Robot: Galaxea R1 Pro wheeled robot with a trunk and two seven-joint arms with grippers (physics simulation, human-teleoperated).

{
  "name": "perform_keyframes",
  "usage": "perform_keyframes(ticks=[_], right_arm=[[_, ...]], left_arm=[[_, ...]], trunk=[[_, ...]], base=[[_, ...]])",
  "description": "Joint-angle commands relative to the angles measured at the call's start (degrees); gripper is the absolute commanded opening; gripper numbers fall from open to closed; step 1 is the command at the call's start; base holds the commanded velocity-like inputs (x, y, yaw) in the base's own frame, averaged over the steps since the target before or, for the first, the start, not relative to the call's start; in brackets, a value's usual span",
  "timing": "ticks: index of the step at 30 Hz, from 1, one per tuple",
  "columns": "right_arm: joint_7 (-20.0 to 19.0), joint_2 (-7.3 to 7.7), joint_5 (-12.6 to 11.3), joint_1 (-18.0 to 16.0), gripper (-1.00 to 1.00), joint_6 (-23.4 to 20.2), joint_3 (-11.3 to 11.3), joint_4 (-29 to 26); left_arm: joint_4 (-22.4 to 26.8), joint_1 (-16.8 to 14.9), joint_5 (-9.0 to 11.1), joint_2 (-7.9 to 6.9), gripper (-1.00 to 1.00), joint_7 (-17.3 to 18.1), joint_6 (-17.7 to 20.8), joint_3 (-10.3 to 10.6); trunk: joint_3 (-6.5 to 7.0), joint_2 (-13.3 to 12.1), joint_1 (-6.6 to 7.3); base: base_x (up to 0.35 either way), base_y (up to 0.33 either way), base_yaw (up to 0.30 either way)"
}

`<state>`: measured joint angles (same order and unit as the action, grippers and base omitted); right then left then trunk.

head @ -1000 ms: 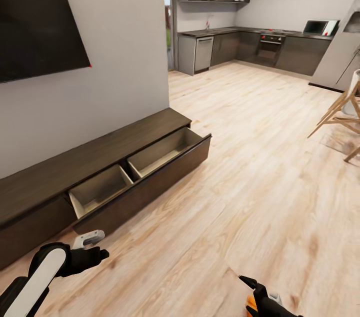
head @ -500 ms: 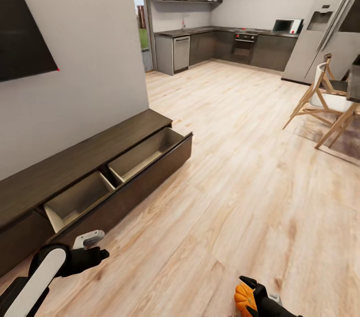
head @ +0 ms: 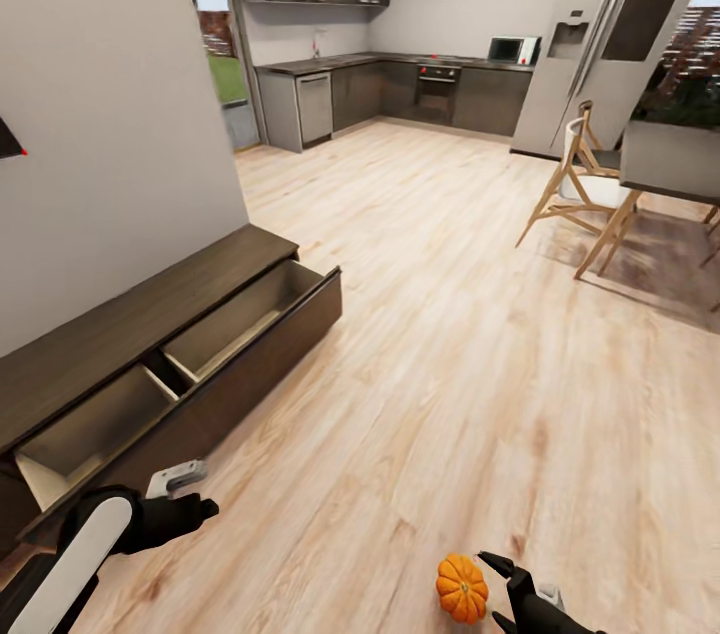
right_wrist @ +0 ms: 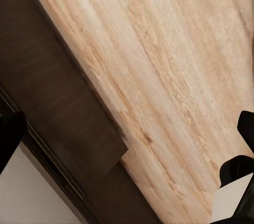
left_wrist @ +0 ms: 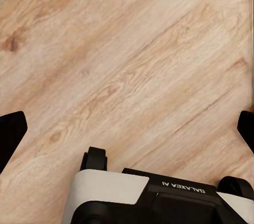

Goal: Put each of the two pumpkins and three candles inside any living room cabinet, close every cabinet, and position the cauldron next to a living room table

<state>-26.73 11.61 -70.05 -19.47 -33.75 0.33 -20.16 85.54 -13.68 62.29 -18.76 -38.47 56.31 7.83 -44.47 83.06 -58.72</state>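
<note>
**Pumpkin on the floor just beside the right gripper, drawer open on the far left**

On the left side of the head view stands the cabinet [head: 150, 304], low and dark brown, along the grey wall. Its long drawer is pulled out and both pale compartments look empty from here. In front of it, low in the picture, hangs the left gripper [head: 190, 499]. In the left wrist view its fingers [left_wrist: 11, 134] stand wide apart with only wooden floor [head: 450, 344] between them, so it is released and holds nothing.

Going to the right, at the bottom edge, one pumpkin [head: 462, 588] sits upright on the floor, stem up. The right gripper [head: 512, 586] is just beside it, on its right. In the right wrist view the dark finger tips show at opposite edges with nothing between them, so this gripper is also spread and empty.

Farther right and back there are a wooden chair [head: 580, 189] and a dining table [head: 668, 164], with the kitchen behind.

The right arm is clearly the nearer one. I judge that the next move is to shift this gripper leftward and down onto the pumpkin; being round, the pumpkin has no long axis to align with. After that it must travel across to the open drawer.
</note>
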Motion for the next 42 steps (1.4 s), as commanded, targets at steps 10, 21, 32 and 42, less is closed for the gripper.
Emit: perform_keyframes(ticks=[10,21,32,42], right_arm=[[-0.1,0.01,-0.2,0.0,1.00,-0.3,0.0,0.0],[-0.1,0.04,-0.2,0.0,1.00,-0.3,0.1,0.0],[-0.1,0.08,-0.2,0.0,1.00,-0.3,0.0,0.0],[0.1,0.05,-0.4,0.0,1.00,-0.3,0.0,0.1]], left_arm=[[0.1,0.0,0.6,0.12,1.00,-0.6,0.0,0.1],[0.1,0.0,0.5,0.13,1.00,-0.6,0.0,0.3],[0.1,0.0,0.4,0.13,1.00,-0.6,0.0,0.3],[0.1,0.0,0.3,0.13,1.00,-0.6,0.0,0.3]], trunk=[[-0.04,0.0,-0.01],[-0.04,0.0,-0.01],[-0.04,0.0,-0.01],[-0.04,0.0,-0.01]], base=[[0.180,0.000,-0.114],[0.121,0.007,-0.002],[0.005,-0.097,0.000],[0.060,-0.007,0.000]])
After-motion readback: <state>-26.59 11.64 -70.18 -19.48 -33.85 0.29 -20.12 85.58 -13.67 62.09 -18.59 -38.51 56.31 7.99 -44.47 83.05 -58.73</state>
